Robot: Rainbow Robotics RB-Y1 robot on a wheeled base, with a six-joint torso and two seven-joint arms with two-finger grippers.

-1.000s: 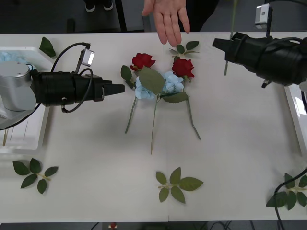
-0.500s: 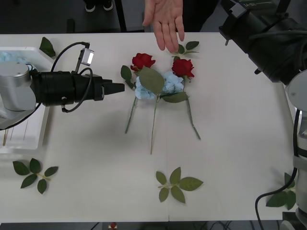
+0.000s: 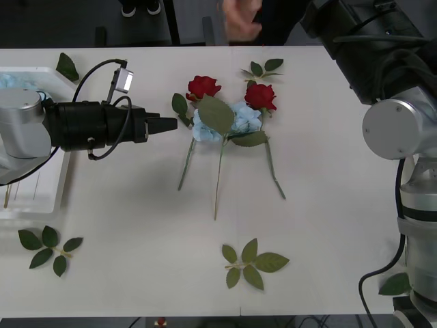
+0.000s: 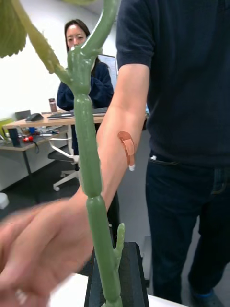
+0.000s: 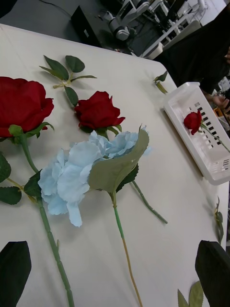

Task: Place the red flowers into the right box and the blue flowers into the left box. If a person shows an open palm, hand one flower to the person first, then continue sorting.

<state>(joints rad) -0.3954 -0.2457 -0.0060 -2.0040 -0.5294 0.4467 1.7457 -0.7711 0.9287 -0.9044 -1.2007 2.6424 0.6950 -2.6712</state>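
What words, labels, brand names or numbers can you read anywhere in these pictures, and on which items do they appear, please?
None: no readable text shows in these views.
The left pincer, hovering open beside the flowers, has no legible marking.
The red flowers, the blue flowers and the left box are unlabelled.
The right box bears slots, no print.
The desk items behind the person are too small to read.

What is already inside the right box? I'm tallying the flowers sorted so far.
In the left wrist view, the right box holds one red rose, its stem running along the floor. The near wall hides part of the floor, so anything low there cannot be seen.
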